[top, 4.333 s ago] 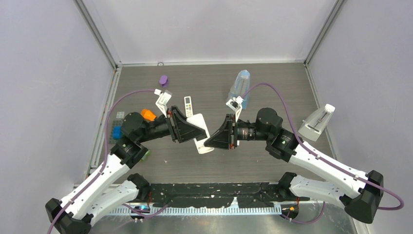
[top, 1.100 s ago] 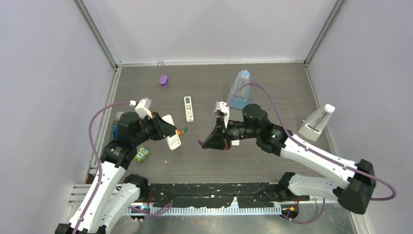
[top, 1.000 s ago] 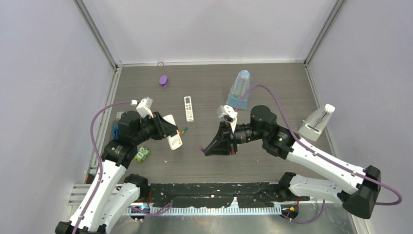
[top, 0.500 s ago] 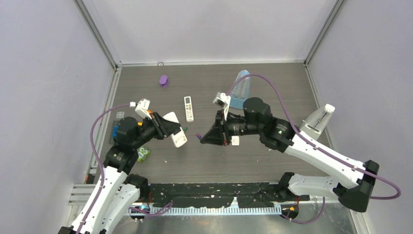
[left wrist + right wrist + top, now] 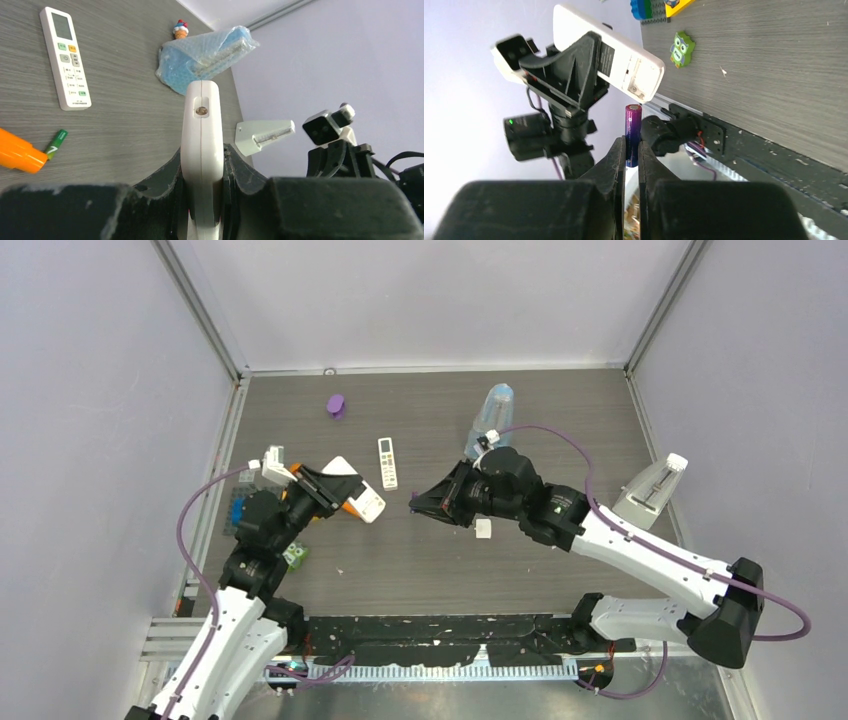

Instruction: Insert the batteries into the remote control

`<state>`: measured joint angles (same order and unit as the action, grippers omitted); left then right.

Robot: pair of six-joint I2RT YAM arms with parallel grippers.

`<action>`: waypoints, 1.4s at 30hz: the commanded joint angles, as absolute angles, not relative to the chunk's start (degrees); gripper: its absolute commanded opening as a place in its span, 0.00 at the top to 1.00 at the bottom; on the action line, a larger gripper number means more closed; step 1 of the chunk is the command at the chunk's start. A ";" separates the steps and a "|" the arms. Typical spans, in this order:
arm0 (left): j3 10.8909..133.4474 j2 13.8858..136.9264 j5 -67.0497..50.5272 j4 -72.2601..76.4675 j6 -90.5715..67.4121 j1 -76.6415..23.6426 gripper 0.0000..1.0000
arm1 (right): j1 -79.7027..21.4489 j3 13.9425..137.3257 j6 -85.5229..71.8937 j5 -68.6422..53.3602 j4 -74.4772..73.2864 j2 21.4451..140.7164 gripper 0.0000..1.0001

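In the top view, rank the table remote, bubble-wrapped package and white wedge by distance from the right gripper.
From the right gripper:
1. table remote, just beyond it, to the left.
2. bubble-wrapped package, far side of the table.
3. white wedge, right edge.

**Fig.** The table, as I viewed it from above. Left of centre, the left gripper [image 5: 333, 490] clasped the held remote [image 5: 360, 500]. Just apart to its right, the battery [image 5: 633, 131] sat between the fingers of the right gripper [image 5: 416, 507], tip towards the remote's end. Behind that gap lay a second remote [image 5: 386, 462]. A loose battery [image 5: 56, 141] lay just beside a marker [image 5: 19, 154], nearer the arm bases. A wrapped packet [image 5: 490, 420] lay behind the right arm, and an owl figure [image 5: 294, 555] beside the left arm.
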<state>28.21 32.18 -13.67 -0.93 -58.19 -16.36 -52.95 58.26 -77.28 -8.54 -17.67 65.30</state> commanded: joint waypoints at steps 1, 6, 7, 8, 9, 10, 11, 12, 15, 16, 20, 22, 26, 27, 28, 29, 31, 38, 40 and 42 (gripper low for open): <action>25.44 32.15 -11.10 9.16 -62.27 -16.17 1.00 | -53.64 62.18 -90.77 -3.39 -21.24 66.93 0.95; 23.33 33.85 -10.93 16.99 -61.55 -16.17 1.00 | -54.96 66.25 -95.10 -3.61 -25.76 71.20 0.95; 23.72 34.44 -11.37 17.41 -61.26 -16.17 1.00 | -55.36 66.70 -95.36 -3.60 -25.93 71.68 0.95; 24.14 35.02 -11.76 17.40 -61.22 -16.17 1.00 | -55.58 67.48 -96.04 -3.65 -26.19 72.76 0.95; 24.50 35.41 -12.06 17.36 -61.18 -16.17 1.00 | -56.08 67.80 -96.48 -3.63 -26.02 73.25 0.95; 24.76 35.80 -12.21 17.13 -61.16 -16.17 1.00 | -56.38 68.45 -96.58 -3.61 -25.88 74.36 0.95; 24.96 36.05 -12.30 16.81 -61.15 -16.17 1.00 | -56.54 68.77 -96.90 -3.65 -25.91 74.80 0.95; 25.10 36.26 -12.43 16.41 -61.11 -16.17 1.00 | -56.72 69.25 -96.96 -3.85 -25.90 75.78 0.95; 25.59 36.74 -13.12 15.86 -61.62 -16.17 1.00 | -56.85 69.73 -97.44 -4.86 -25.00 77.94 0.95; 25.78 37.04 -13.59 16.12 -61.83 -16.17 1.00 | -56.91 69.90 -97.55 -5.16 -24.42 78.34 0.95; 26.63 38.37 -15.43 16.44 -61.71 -16.22 1.00 | -56.86 71.90 -97.09 -7.18 -23.40 81.34 0.95; 26.61 38.86 -16.54 17.26 -61.77 -16.17 1.00 | -56.86 72.49 -96.84 -8.27 -23.03 82.60 0.95; 26.43 39.05 -17.63 17.86 -61.71 -16.17 1.00 | -56.82 72.65 -96.60 -8.38 -21.72 83.81 0.95; 26.35 39.07 -17.76 17.89 -61.63 -16.22 1.00 | -56.90 72.70 -96.64 -8.36 -21.60 84.04 0.95; 26.42 39.10 -18.02 17.92 -61.63 -16.20 1.00 | -56.88 72.74 -96.65 -8.44 -21.61 84.33 0.95; 26.45 39.12 -18.15 17.95 -61.59 -16.18 1.00 | -56.87 72.83 -96.62 -8.44 -21.62 84.49 0.95; 26.44 39.14 -18.36 18.10 -61.55 -16.17 1.00 | -56.87 72.76 -96.86 -8.62 -21.80 84.80 0.95; 26.19 38.90 -19.69 18.22 -61.54 -16.17 1.00 | -56.80 72.11 -97.54 -8.31 -21.33 85.38 0.95; 26.19 38.57 -19.82 17.92 -61.60 -16.17 1.00 | -56.78 71.98 -97.57 -8.17 -21.35 85.53 0.95; 26.18 38.14 -19.50 17.26 -61.60 -16.19 1.00 | -56.77 71.94 -97.60 -7.95 -21.95 85.53 0.95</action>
